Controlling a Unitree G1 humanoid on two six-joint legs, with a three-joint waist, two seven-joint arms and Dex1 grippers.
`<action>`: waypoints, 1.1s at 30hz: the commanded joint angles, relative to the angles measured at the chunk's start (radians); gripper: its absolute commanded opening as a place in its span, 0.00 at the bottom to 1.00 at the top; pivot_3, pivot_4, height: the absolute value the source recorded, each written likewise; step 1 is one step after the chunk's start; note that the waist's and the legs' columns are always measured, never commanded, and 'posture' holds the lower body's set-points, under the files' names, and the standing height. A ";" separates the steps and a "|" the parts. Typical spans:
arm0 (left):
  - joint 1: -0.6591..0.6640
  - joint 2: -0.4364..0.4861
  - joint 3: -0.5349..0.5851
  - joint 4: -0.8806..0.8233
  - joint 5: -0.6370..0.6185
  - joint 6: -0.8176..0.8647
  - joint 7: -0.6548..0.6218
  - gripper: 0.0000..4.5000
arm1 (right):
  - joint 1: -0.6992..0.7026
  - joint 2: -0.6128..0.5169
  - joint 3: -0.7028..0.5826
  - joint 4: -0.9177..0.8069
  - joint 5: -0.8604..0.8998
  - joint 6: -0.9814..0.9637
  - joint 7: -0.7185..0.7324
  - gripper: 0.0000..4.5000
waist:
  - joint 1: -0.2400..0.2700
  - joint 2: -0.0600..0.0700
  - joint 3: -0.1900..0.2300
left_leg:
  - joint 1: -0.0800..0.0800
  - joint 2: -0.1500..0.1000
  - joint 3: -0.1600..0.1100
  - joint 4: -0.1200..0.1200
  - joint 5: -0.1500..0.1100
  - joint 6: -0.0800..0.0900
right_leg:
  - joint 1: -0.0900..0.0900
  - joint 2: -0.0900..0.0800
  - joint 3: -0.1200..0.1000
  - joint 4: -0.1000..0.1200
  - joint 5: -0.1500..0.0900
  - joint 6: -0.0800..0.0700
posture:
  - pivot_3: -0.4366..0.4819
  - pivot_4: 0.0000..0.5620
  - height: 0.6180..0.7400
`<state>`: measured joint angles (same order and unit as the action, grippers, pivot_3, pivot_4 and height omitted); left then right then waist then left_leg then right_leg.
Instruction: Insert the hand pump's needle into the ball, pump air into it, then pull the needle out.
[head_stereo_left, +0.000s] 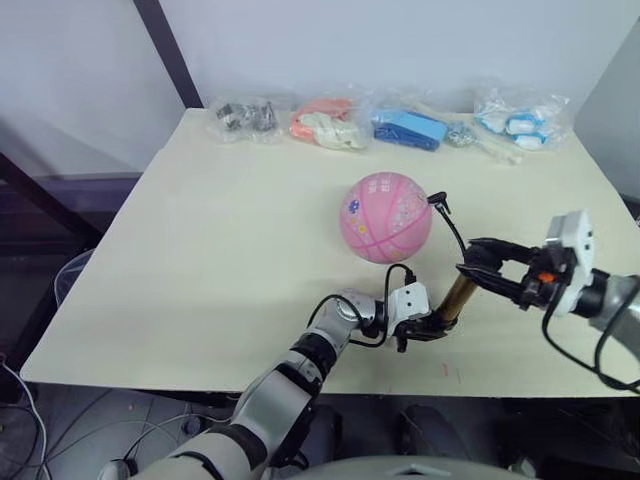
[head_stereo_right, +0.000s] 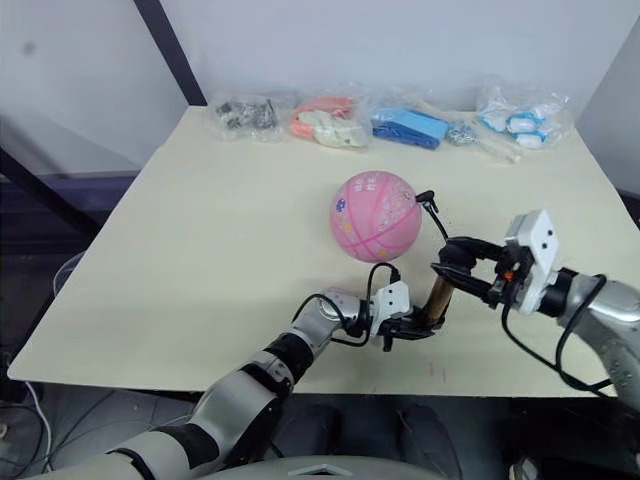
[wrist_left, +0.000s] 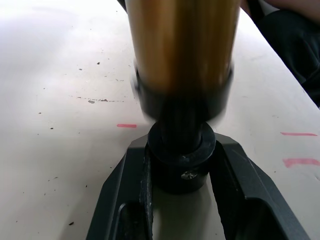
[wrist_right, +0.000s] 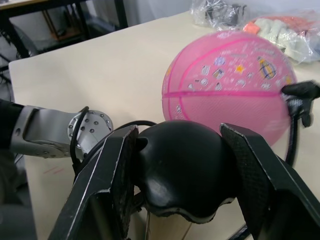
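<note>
The pink ball (head_stereo_left: 386, 216) rests on the table (head_stereo_left: 220, 250), right of the middle. In front of it the hand pump (head_stereo_left: 456, 297) stands tilted, its bronze barrel (wrist_left: 182, 45) rising from a black end cap. My left gripper (head_stereo_left: 425, 326) is shut on that lower cap (wrist_left: 181, 157). My right gripper (head_stereo_left: 480, 266) is shut on the pump's black handle (wrist_right: 182, 170) at the top. The thin black hose (head_stereo_left: 456, 232) curves up to a small black fitting (wrist_right: 300, 92) against the ball's right side. The needle's pin is hidden there.
Several clear bags of small items line the table's back edge: grey (head_stereo_left: 245, 117), orange and white (head_stereo_left: 325, 122), blue (head_stereo_left: 408, 128), and white and blue (head_stereo_left: 520, 118). The front edge lies just below the left gripper. The table's left half is open.
</note>
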<state>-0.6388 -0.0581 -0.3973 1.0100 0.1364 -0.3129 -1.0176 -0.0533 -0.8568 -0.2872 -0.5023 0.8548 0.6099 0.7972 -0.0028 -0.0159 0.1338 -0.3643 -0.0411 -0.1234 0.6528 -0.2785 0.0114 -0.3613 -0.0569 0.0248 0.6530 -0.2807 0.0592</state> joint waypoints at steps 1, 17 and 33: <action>0.036 0.022 -0.030 0.056 0.048 0.028 0.001 0.24 | -0.061 -0.060 -0.137 -0.013 0.066 0.040 -0.018 0.47 | 0.003 0.000 0.002 | 0.000 0.000 0.000 0.000 0.000 0.000 | 0.000 0.000 0.000 0.000 0.000 0.000 | 0.48 0.27 1.00; 0.031 0.026 -0.031 0.062 0.049 0.022 0.004 0.24 | -0.134 -0.095 -0.205 0.001 0.126 0.060 -0.006 0.47 | 0.014 -0.002 0.009 | -0.002 0.000 0.001 0.000 0.000 0.000 | -0.002 -0.001 0.000 0.000 0.000 0.000 | 0.48 0.27 1.00; 0.028 0.026 -0.028 0.061 0.045 0.025 0.002 0.24 | 0.082 0.149 0.104 0.048 -0.148 -0.162 0.020 0.47 | 0.012 -0.005 0.008 | 0.001 0.000 0.001 0.000 0.000 0.000 | -0.001 0.000 0.000 0.000 0.000 0.000 | 0.48 0.27 1.00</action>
<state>-0.6406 -0.0582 -0.3982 1.0127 0.1336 -0.3160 -1.0167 -0.0075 -0.7254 -0.2413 -0.4954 0.7711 0.4577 0.8102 0.0092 -0.0206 0.1420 -0.3632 -0.0407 -0.1225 0.6527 -0.2785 0.0113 -0.3618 -0.0566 0.0248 0.6534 -0.2806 0.0595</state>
